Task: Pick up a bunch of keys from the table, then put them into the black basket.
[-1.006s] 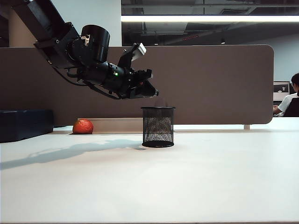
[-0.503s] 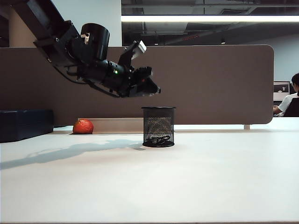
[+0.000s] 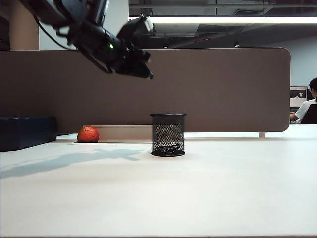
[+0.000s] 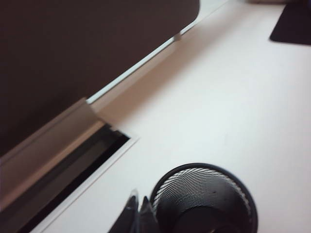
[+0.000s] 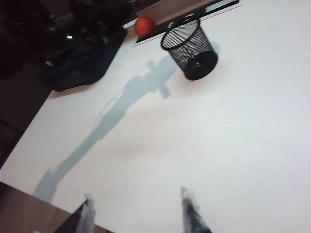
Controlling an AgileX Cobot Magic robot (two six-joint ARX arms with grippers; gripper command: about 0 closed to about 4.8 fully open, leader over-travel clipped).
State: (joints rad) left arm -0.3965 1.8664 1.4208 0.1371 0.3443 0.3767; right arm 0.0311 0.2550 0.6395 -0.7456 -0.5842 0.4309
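One black basket stands on the white bench, and inside it, down on the base behind the mesh, lies the one bunch of keys, a dark tangle with its ring just showing. One orange-red ball sits off to the left of the basket, back by the brown partition, and one dark blue box rests at the far left edge.

Two pincers to count. The left pincer is up high now, above and to the left of the basket, well clear of the rim. A second ago it hung lower, its tip just over the basket's left rim, and the basket looked empty at the bottom; half a second ago the keys were already lying inside. Since then the arm has lifted and pulled back to the left. In the left wrist view its fingertips press together, clenched on nothing, with the basket's mouth just beside them.

The right pincer hangs over bare bench, well apart from the basket, its two fingers spread wide and empty. From that view the ball shows just beyond the basket. Basket, ball and box have not shifted.
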